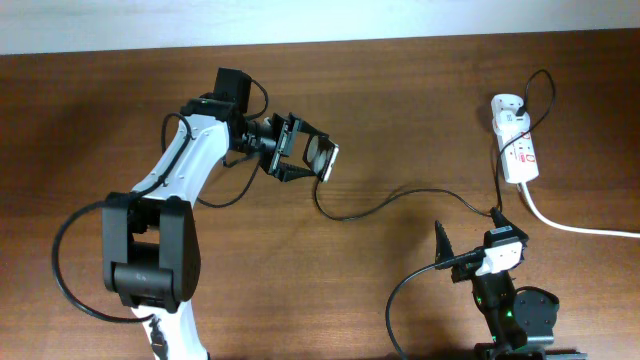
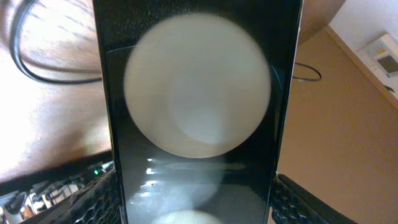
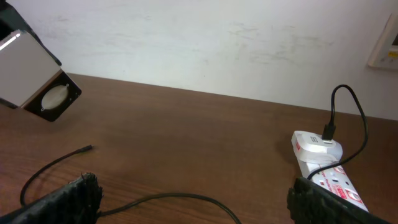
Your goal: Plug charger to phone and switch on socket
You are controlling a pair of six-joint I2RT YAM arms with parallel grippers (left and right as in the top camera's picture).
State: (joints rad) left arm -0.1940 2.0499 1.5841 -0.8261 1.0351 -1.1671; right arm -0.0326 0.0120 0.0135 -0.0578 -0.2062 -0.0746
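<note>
- The left end effector (image 1: pixel 308 155) is over the left middle of the worktop (image 1: pixel 400 90). Its two fingers (image 1: pixel 297 127) are clamped on the phone (image 1: pixel 325 158), one on each long side.
- In the left wrist view the phone's glossy screen fills the middle of the picture, with a big white round spot on it. The black ribbed pads (image 2: pixel 93 202) press against its two edges at the bottom corners.
- The phone is held off the worktop and is tilted, with one short end pointing to the right, away from the arm.
- The charger (image 1: pixel 425 191) lies on the worktop. Its small plug tip (image 3: pixel 85 149) rests just below the phone in the overhead view and does not touch the phone.
- From the tip the thin black cable runs in a curve to the right, passes just beside the right end effector and goes up to the socket.
- The right end effector (image 3: pixel 193 186) is raised above the right front of the worktop. Its fingers are wide apart and hold nothing; in the right wrist view, the cable lies on the worktop between them.
- The socket (image 1: pixel 520 150) lies at the far right of the worktop. The white adapter (image 3: pixel 317 146) sits in its far end, with the black cable going into it.
- The position of the red-marked switches I cannot tell.
- The thick white cord (image 1: pixel 580 228) leaves the near end of the socket and runs off to the right edge.
</note>
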